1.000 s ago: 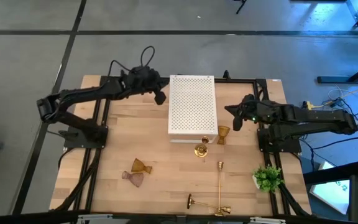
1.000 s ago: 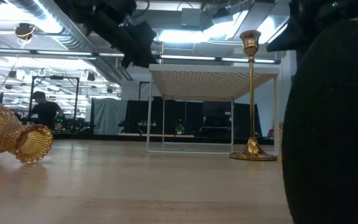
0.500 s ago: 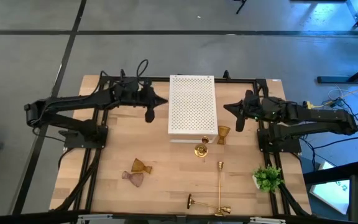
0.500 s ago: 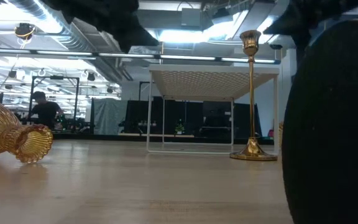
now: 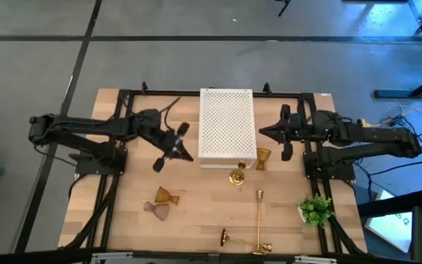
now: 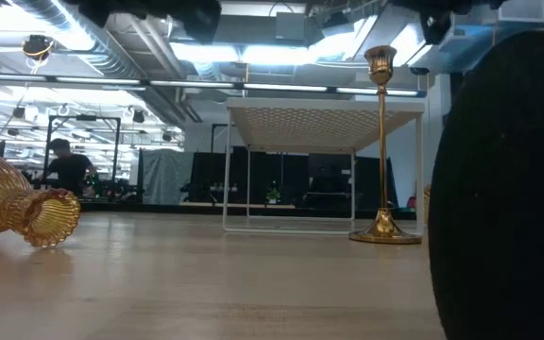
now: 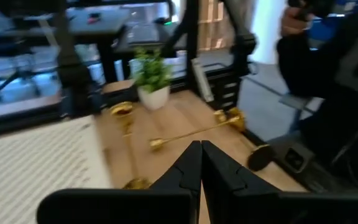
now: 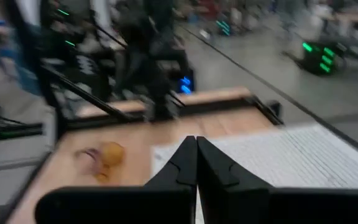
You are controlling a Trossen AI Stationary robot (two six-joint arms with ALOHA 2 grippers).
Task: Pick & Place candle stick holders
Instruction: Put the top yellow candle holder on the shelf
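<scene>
On the wooden desk a white perforated box stands at the middle of the far edge, raised on thin legs as the low view shows. The left gripper hangs above the desk just off the box's left side, fingers clenched together with nothing between them; its wrist view shows the two dark fingertips pressed tip to tip. The right gripper hovers just off the box's right side, pointing at it, likewise clenched and empty. The candle stick holders are spread over the near half of the desk. An amber glass goblet holder lies on its side at the box's near right corner, and just beside it a brass candlestick stands upright on its round base. Two more brass candlesticks lie toward the near edge: one long brass candlestick running from near the desk's middle down to the near edge, and a second lying brass candlestick crossing toward it from the left. Toward the near left, an amber glass holder lies on its side touching a pinkish-purple glass holder, also tipped over. A small green plant in a white pot sits by the right edge, well apart from both grippers.
</scene>
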